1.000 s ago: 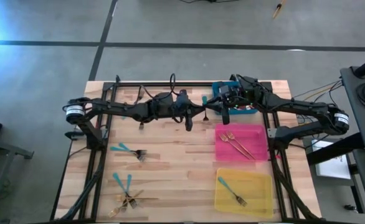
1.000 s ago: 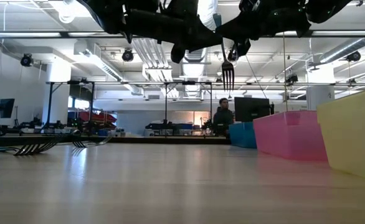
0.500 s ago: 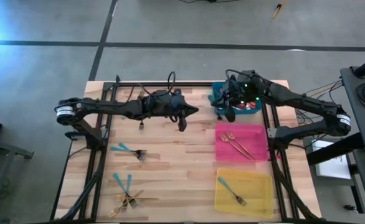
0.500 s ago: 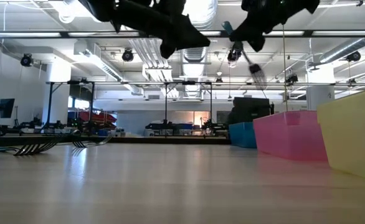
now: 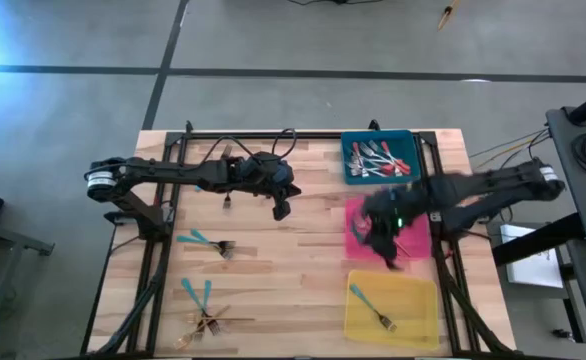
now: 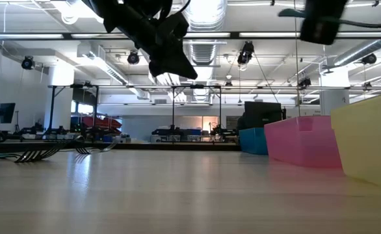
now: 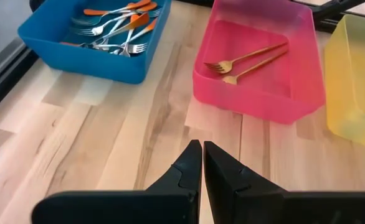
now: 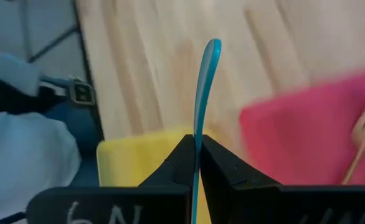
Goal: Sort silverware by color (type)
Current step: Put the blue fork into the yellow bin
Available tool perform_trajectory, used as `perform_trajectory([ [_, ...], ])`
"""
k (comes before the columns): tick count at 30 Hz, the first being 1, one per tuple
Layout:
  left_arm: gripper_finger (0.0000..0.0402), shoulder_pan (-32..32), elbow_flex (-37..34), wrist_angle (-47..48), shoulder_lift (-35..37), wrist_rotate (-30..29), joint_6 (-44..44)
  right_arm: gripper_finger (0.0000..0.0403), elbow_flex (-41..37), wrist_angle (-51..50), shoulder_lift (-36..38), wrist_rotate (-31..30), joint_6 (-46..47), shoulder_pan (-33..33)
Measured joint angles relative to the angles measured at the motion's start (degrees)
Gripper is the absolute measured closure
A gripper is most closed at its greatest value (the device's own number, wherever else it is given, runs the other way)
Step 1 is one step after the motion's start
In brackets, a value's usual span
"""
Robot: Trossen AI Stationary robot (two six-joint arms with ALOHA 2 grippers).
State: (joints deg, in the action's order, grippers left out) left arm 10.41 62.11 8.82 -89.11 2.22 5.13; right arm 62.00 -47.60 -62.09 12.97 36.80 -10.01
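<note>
My right gripper (image 5: 383, 238) hovers over the pink tray (image 5: 413, 212), shut on a teal-handled fork (image 8: 202, 87). The pink tray holds two gold forks (image 7: 248, 61). The blue tray (image 5: 351, 170) holds several red-handled forks (image 7: 117, 28). One teal fork (image 5: 373, 308) lies in the yellow tray (image 5: 418, 322). My left gripper (image 7: 202, 155) is shut on nothing above the table's middle (image 5: 281, 208). More teal forks (image 5: 205, 241) and gold forks (image 5: 209, 323) lie flat on the table's left half. My right gripper pinches the teal fork's handle (image 8: 197, 134) between its two shut fingers. The handle runs along the fingers, and its rounded free end (image 8: 212, 45) sticks out past the fingertips. The tine end is hidden behind the gripper. The fork is lifted clear above the trays.
The three trays stand in a row along the table's right side, blue far, pink middle, yellow near. A small fork (image 5: 226, 202) lies by the left arm. Bare wood (image 5: 293, 270) spreads between the loose forks and the trays. The arms' frame rails run down both table sides.
The two grippers stood close together near the blue tray with the fork hanging tines down. My right gripper kept the fork, tipped it out of the vertical and swung fast toward the near edge, over the pink tray. My left gripper drew back toward the table's left.
</note>
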Motion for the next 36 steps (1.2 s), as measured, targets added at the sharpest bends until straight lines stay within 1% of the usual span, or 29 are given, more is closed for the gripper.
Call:
perform_trajectory([
  [6, 0.0402, 0.0, 0.0, -0.1, 0.1, 0.0, -0.1, 0.0394, -2.3, 0.0, -3.3, -13.1, 25.8, -19.0],
  [10, 0.0402, -0.2, 0.0, -0.2, 0.2, -0.1, 0.7, 0.0394, -2.3, 0.3, -6.9, -18.5, 36.2, -27.1],
  [12, 0.0402, -0.2, 0.0, -0.1, 0.2, 1.6, 2.1, 0.0394, -2.3, 0.4, -9.4, -19.1, 38.8, -29.3],
  [16, 0.0401, -0.2, 0.0, 2.2, 0.2, 10.0, 5.6, 0.039, -2.3, 0.3, -14.8, -19.0, 40.3, -31.7],
  [19, 0.0401, -0.2, 0.0, 5.7, 0.3, 15.2, 8.1, 0.0374, -1.8, 0.2, -17.9, -18.1, 39.5, -31.9],
  [21, 0.0401, -0.3, 0.0, 9.5, 0.7, 16.5, 9.5, 0.036, -0.9, 0.3, -19.1, -17.3, 38.0, -31.9],
  [24, 0.0401, -0.2, 0.0, 16.4, 1.7, 16.3, 10.6, 0.0335, 0.6, 0.3, -19.4, -17.3, 35.5, -31.8],
  [27, 0.0401, -0.3, 0.0, 24.3, 2.8, 14.3, 10.7, 0.031, 1.8, -0.3, -18.6, -18.7, 33.5, -31.5],
  [29, 0.0401, -0.5, 0.0, 30.8, 3.7, 10.7, 10.5, 0.0298, 2.6, -0.6, -17.7, -21.7, 32.4, -31.5],
  [33, 0.0401, -0.9, -0.7, 42.6, 5.0, -2.5, 11.3, 0.0286, 3.6, -2.2, -15.4, -28.3, 31.0, -31.2],
  [36, 0.0401, -0.9, -2.5, 47.3, 5.8, -9.1, 13.5, 0.0286, 3.5, -4.9, -13.5, -31.9, 29.0, -31.1],
])
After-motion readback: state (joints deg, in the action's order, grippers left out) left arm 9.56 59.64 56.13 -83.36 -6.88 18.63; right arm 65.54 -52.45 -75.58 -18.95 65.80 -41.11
